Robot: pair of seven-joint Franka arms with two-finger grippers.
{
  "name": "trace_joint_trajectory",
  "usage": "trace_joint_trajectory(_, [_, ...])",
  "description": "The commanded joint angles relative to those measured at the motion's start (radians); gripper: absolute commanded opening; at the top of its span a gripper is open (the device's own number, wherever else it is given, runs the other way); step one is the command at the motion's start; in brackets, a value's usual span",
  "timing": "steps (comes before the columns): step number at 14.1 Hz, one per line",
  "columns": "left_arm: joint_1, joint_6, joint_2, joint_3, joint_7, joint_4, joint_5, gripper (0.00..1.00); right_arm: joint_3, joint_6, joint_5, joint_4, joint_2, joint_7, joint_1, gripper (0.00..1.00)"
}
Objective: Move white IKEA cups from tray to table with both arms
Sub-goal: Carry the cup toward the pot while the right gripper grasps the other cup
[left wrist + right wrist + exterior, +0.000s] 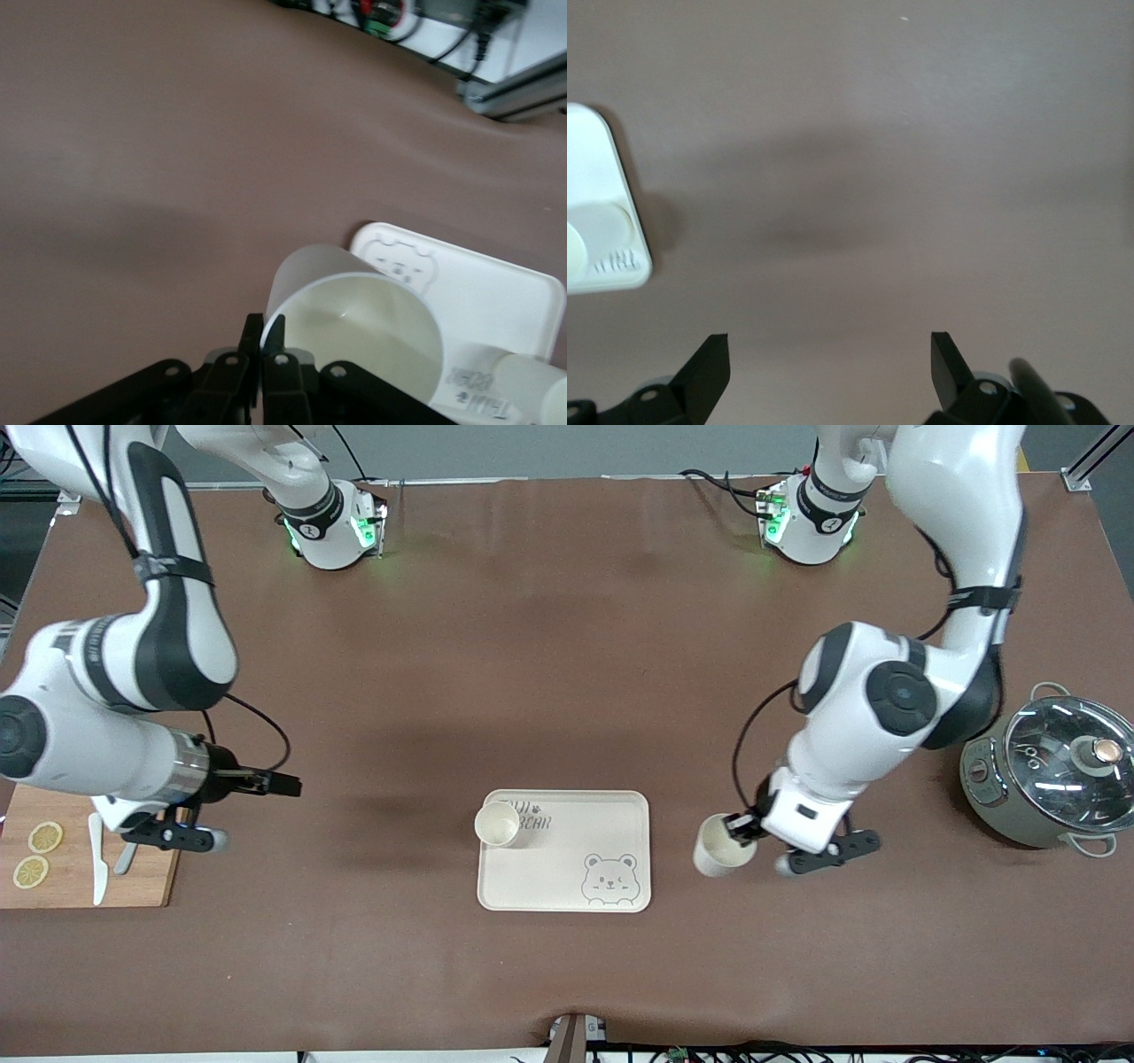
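Note:
One white cup [497, 824] stands on the cream bear-printed tray [567, 868], at its corner toward the right arm. My left gripper [741, 829] is shut on the rim of the second white cup [719, 849] and holds it tilted just beside the tray, toward the left arm's end. In the left wrist view the fingers [264, 332] pinch the cup's wall [354, 323], with the tray [487, 292] and the other cup [532, 390] past it. My right gripper [288, 785] is open and empty over bare table [830, 354]; its view shows the tray's corner [594, 159] and the cup [602, 228].
A wooden cutting board [151, 886] with lemon slices and a white knife lies at the right arm's end, under that arm's wrist. A grey pot with a glass lid [1054, 771] stands at the left arm's end, close to the left arm's elbow.

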Motion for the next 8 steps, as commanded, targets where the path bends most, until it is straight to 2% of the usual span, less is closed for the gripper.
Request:
trace_joint_trajectory(1, [0.057, -0.031, -0.083, -0.005, 0.06, -0.112, -0.006, 0.0, -0.006, 0.073, 0.039, 0.047, 0.078, 0.145, 0.066, 1.0])
trace_joint_trajectory(3, [0.112, -0.031, -0.112, -0.005, 0.118, -0.177, -0.006, 0.0, -0.007, 0.14, 0.099, 0.054, 0.13, 0.249, 0.111, 1.0])
trace_joint_trajectory(8, [0.238, -0.02, -0.151, -0.002, 0.279, -0.325, -0.005, 0.0, -0.006, 0.242, 0.106, 0.087, 0.222, 0.36, 0.198, 1.0])
